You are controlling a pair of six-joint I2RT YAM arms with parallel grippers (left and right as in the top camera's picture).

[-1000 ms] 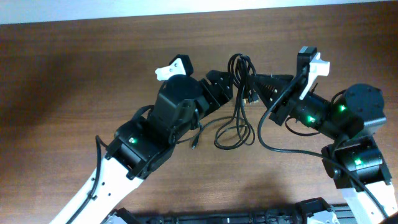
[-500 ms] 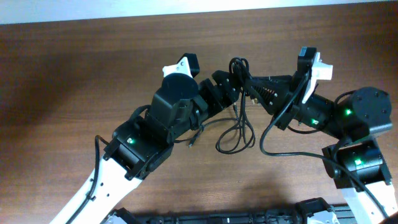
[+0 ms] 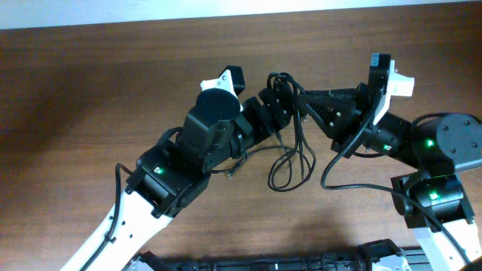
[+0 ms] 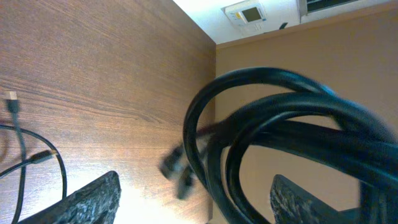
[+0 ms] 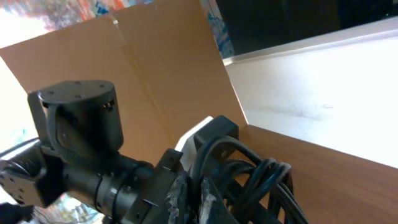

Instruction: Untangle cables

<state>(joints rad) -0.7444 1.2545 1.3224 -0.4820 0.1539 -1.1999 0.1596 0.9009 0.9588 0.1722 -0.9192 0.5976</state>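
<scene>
The cables (image 3: 299, 141) are thin black cords, bunched in a coil between my two grippers, with long loops trailing down onto the wooden table (image 3: 90, 83). One small plug end (image 3: 233, 172) lies by the left arm. My right gripper (image 3: 303, 102) is shut on a strand of the coil (image 5: 267, 177), which shows pinched between its fingers (image 5: 209, 200). My left gripper (image 3: 279, 105) is open wide. In the left wrist view the coil's loops (image 4: 261, 99) pass close and blurred between its fingers (image 4: 93, 199), touching neither. More cord (image 4: 22, 149) lies on the table behind.
The right arm's own thicker black wire (image 3: 335, 177) arcs over the table below its wrist. The table's far edge meets a white wall strip (image 3: 226, 7). A brown cardboard panel (image 5: 168, 68) stands beyond the table. The left arm's body (image 5: 74, 124) is close to the right gripper.
The right gripper has drawn the coil up, and the trailing loops slid right. The left gripper has come forward round the coil, its jaws a little narrower.
</scene>
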